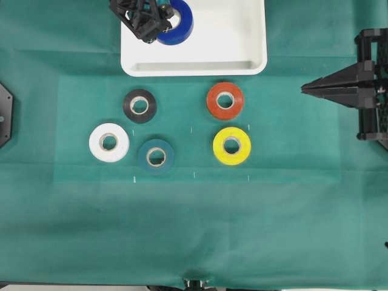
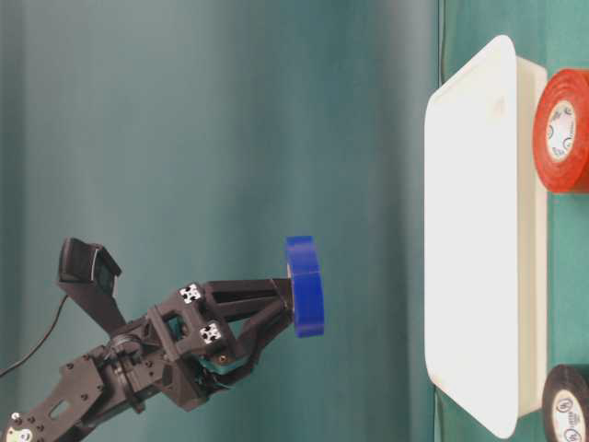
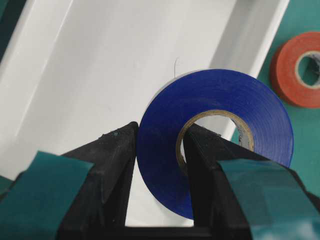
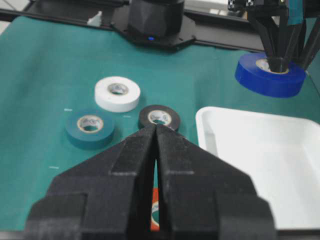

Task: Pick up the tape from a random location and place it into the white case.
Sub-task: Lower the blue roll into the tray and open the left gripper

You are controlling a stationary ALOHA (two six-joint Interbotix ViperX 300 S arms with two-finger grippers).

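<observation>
Overhead view: the royal-blue roll of tape (image 1: pixel 180 23) hangs over the left part of the large shallow white plastic case (image 1: pixel 200 65), at about eleven o'clock from the case's middle. The left gripper (image 1: pixel 159 24) reaches in from ten o'clock, clamped on the roll. Well off at three o'clock, the right gripper (image 1: pixel 305 90) rests with its fingers pressed together. The risk I see: released from this height, the roll could bounce or roll against the raised rim.

Table-level view: the blue tape (image 2: pixel 305 285) is clear of the white case (image 2: pixel 474 239), a plain gap between them, so it is not yet set down.

Left wrist view: one black finger (image 3: pixel 197 160) passes through the pale core, the other presses the outer face, pinching the roll's wall. The tape (image 3: pixel 220 135) sits at twelve o'clock from the gripper, white case (image 3: pixel 100 75) beneath.

Right wrist view: the blue tape (image 4: pixel 270 75) hangs at two o'clock, above the case's (image 4: pixel 210 125) far edge.
</observation>
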